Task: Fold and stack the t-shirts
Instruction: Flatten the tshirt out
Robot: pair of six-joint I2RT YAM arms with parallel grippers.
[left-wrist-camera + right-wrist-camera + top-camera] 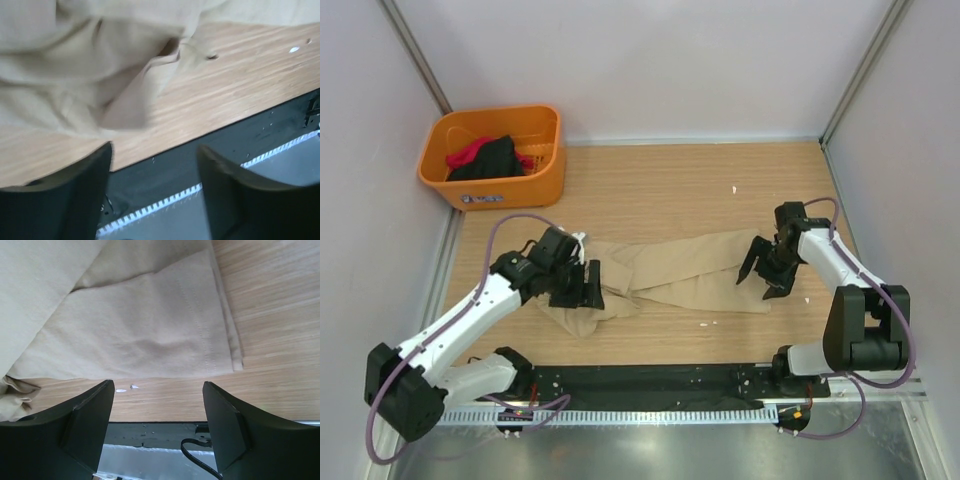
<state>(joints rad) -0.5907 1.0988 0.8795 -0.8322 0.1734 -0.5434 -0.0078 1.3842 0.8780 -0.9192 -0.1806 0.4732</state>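
A pair of tan trousers lies crumpled lengthwise across the middle of the wooden table. My left gripper (578, 286) is open and empty over the trousers' bunched left end (85, 75). My right gripper (766, 272) is open and empty over the trousers' flat right end, whose hemmed edge (220, 335) shows in the right wrist view. More clothes, a black one (492, 158) and a red one (467, 153), lie in the orange basket (542, 165) at the back left.
The table's near edge meets a black strip (650, 382) and a metal rail. Grey walls close in the left, back and right. Small white scraps (121, 389) lie on the wood by the trousers.
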